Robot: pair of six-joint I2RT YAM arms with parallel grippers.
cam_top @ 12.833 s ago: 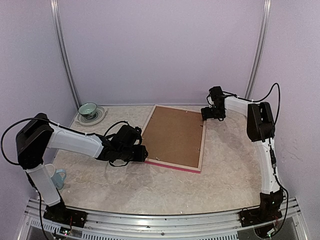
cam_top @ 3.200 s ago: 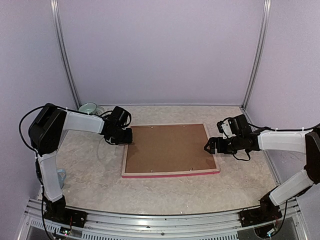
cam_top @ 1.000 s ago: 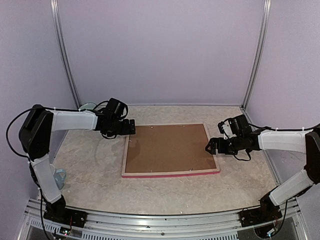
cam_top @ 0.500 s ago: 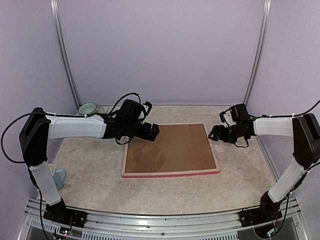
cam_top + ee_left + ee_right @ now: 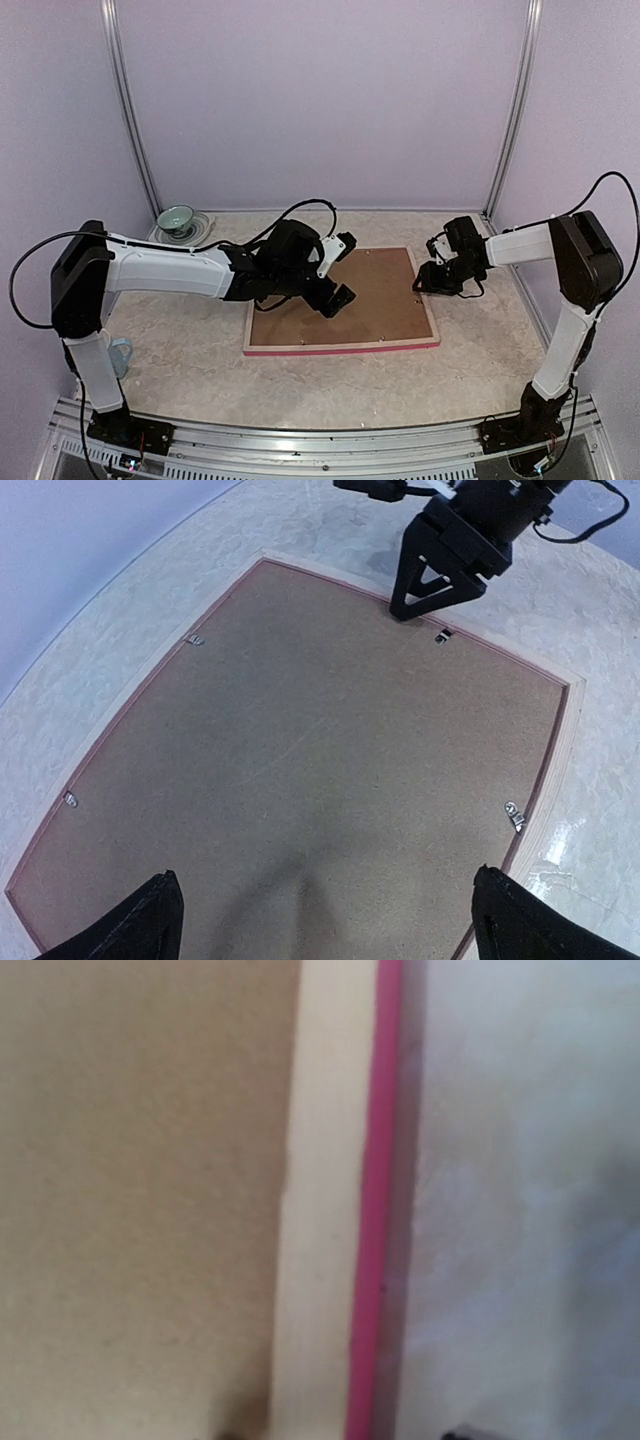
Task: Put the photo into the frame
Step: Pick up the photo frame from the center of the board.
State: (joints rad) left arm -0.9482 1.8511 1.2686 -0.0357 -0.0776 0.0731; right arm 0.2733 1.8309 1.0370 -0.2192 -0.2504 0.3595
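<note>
"Where's the dark print, then?"

"I'm not seeing it anywhere. The thin-railed picture frame, pale wood up and pink at the edge, is lying face down in the middle of the table, with a plain brown backing board filling it"

"And the arms?"

"The left gripper is hanging over the board, fingers spread wide, holding nothing. The right gripper is sitting at the right rail beside a small metal clip; pinching or not, I can't tell"

"So it's looking like the opening-up stage?"

"I'm guessing so: the clips are needing turning, then the board lifting out"
</note>
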